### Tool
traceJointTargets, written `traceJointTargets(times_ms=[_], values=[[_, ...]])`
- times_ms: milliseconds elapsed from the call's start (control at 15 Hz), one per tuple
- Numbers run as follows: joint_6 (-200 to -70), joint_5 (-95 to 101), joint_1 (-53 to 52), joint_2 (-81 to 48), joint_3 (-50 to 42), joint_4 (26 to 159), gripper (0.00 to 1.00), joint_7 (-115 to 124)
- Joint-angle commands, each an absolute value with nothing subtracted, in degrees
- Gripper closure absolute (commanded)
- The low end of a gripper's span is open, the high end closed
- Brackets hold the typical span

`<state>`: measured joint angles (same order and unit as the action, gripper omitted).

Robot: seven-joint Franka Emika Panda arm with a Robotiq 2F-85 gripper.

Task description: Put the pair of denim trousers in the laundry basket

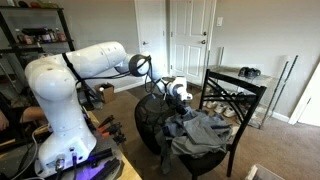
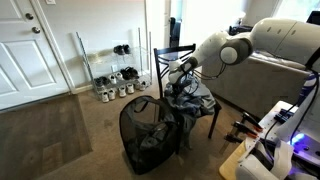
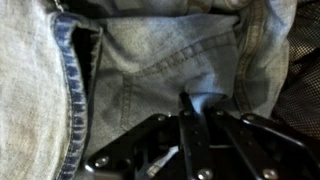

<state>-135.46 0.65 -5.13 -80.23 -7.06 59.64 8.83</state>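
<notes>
The denim trousers point(image 1: 197, 130) lie draped over a black chair seat and hang partly off its edge, beside the black mesh laundry basket point(image 1: 150, 125). They also show in an exterior view point(image 2: 185, 104) beside the basket point(image 2: 145, 135). My gripper point(image 1: 180, 92) sits right over the trousers; it also shows in an exterior view point(image 2: 181, 72). In the wrist view the fingers point(image 3: 190, 105) are closed together, pinching a fold of the denim point(image 3: 160, 60), which fills the picture.
A black chair point(image 1: 240, 95) holds the trousers. A low rack with shoes point(image 2: 115, 80) stands against the wall by a white door point(image 2: 25, 50). A sofa point(image 2: 270, 85) lies behind the arm. Brown carpet surrounds the basket.
</notes>
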Motion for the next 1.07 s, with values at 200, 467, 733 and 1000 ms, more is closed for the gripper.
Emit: traceJointTargets(times_ms=[200, 467, 733, 1000], values=[[-153.4, 1.2, -6.7, -67.2, -8.0, 80.6, 0.97, 9.1], [-161.3, 1.8, -7.9, -61.0, -8.9, 90.2, 0.97, 10.1], [-166.6, 1.6, -10.3, -54.3, -11.3, 99.6, 0.97, 10.9], [-166.5, 2.3, -14.3, -47.4, -15.8, 106.7, 0.97, 12.7]])
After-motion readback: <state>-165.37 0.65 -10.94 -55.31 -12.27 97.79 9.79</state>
